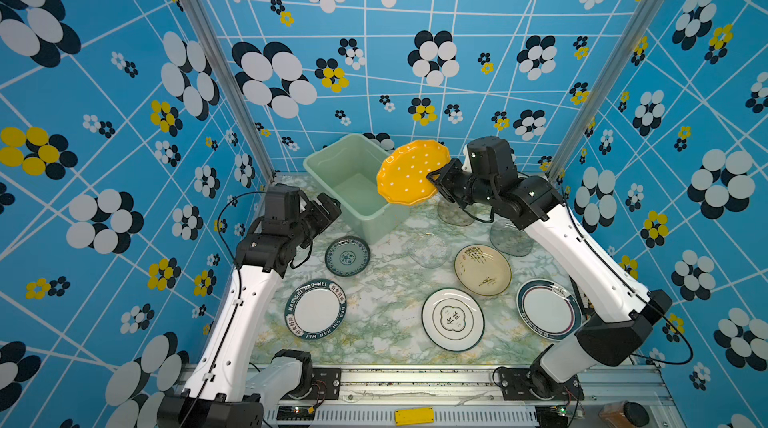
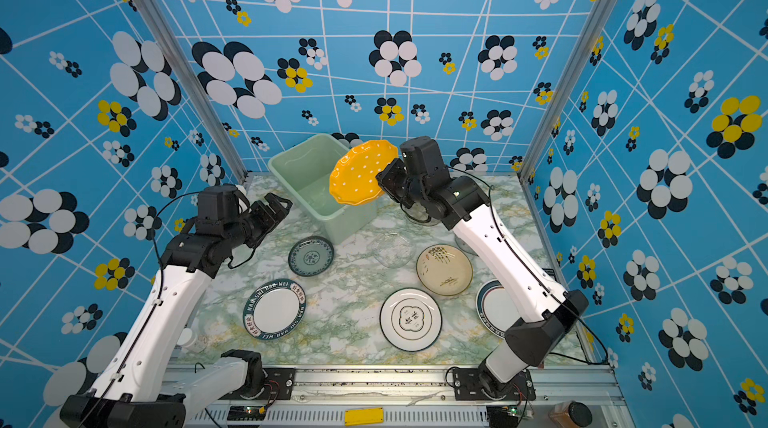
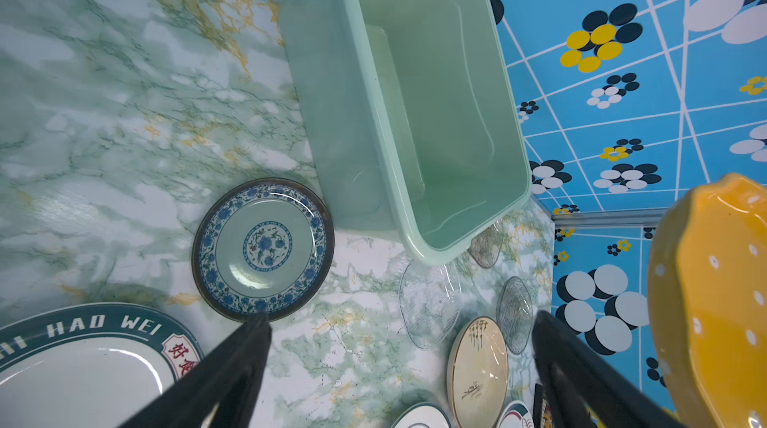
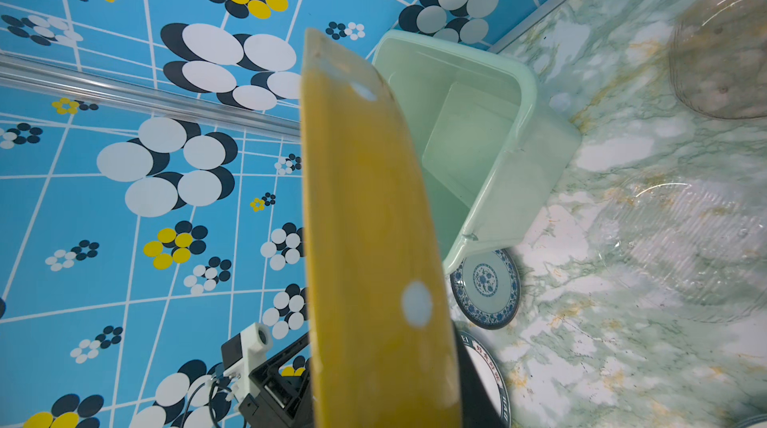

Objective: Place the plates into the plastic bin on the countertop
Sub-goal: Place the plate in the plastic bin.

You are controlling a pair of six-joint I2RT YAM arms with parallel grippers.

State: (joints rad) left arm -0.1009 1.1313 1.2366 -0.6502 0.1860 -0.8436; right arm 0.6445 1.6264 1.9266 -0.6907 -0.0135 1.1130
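My right gripper (image 1: 437, 181) is shut on the edge of a yellow scalloped, white-dotted plate (image 1: 411, 172), held tilted in the air over the right rim of the mint-green plastic bin (image 1: 316, 164), which looks empty inside. My left gripper (image 1: 328, 208) hangs open and empty by the bin's near left wall, above a small blue-green patterned plate (image 3: 263, 247). On the marbled countertop (image 1: 374, 305) lie a lettered dark-rimmed white plate (image 1: 316, 309), two more dark-rimmed white ones (image 1: 453, 319) (image 1: 548, 309), a cream plate (image 1: 482, 270) and clear glass plates (image 1: 428, 249) (image 1: 510, 237).
Blue flowered walls with metal corner posts (image 1: 232, 93) close in the left, back and right sides. A metal rail (image 1: 415, 380) carrying both arm bases runs along the front. A brown jar (image 1: 623, 413) stands outside at the front right.
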